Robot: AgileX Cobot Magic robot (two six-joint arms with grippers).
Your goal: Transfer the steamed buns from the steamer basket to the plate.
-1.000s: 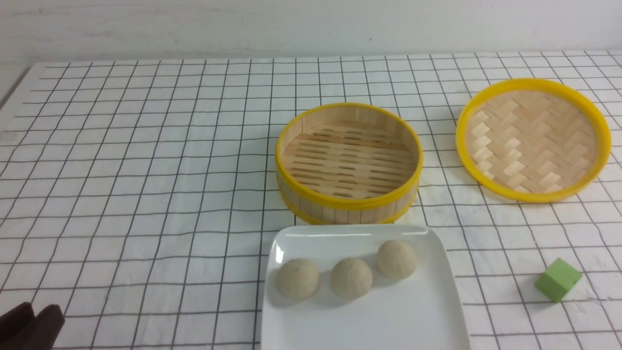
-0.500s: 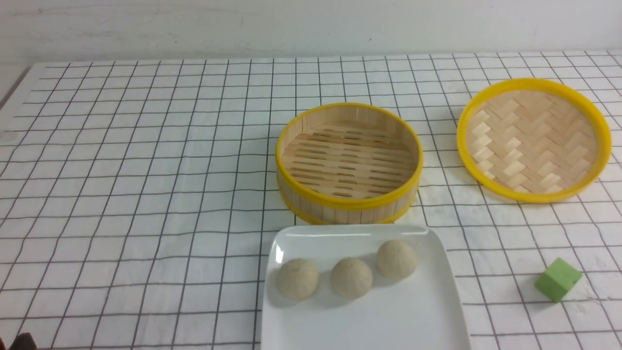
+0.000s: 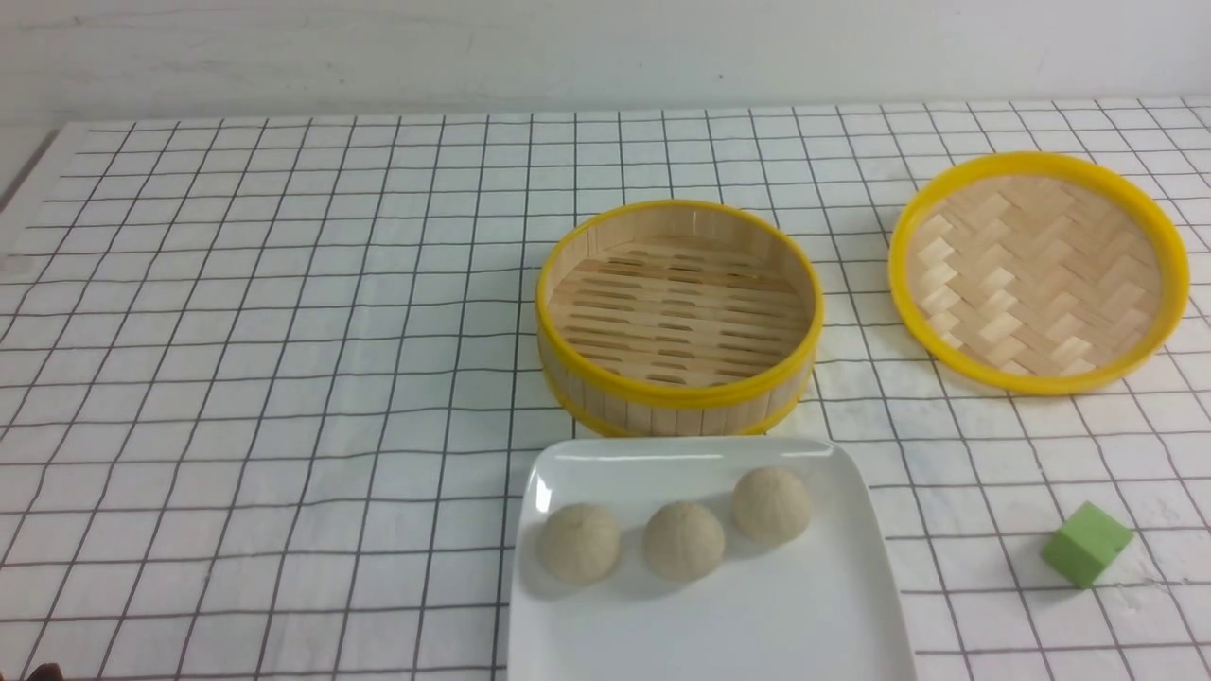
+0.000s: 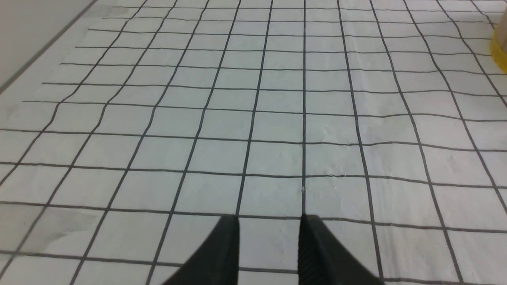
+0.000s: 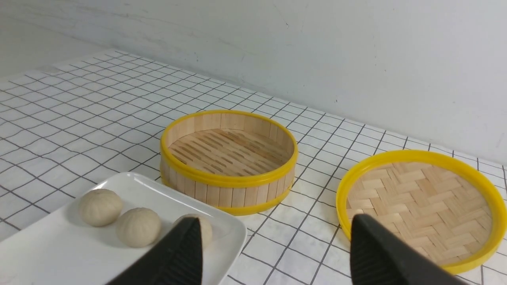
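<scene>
Three steamed buns [image 3: 580,542] [image 3: 684,539] [image 3: 773,504] lie in a row on the white plate [image 3: 738,624], close in front of the steamer basket [image 3: 662,409], whose slatted floor is bare. In the right wrist view the buns [image 5: 100,206] [image 5: 138,226] sit on the plate [image 5: 59,253]; the third bun [image 5: 205,231] is partly behind one finger. My right gripper [image 5: 276,221] is open wide in front of the plate and lid, outside the front view, holding nothing. My left gripper [image 4: 269,219] is open over bare checked cloth, far left of the plate. Only a dark sliver of it [image 3: 43,673] shows in the front view.
The shallow yellow-rimmed woven lid [image 3: 1038,272] lies on the cloth to the right of the basket [image 5: 222,190]. A small green cube [image 3: 1086,544] sits at the front right, beyond the plate. A white wall runs along the table's far edge.
My left gripper has drawn back out of the front view's lower-left corner, leaving only a sliver. The buns, plate, basket and lid have not moved.
</scene>
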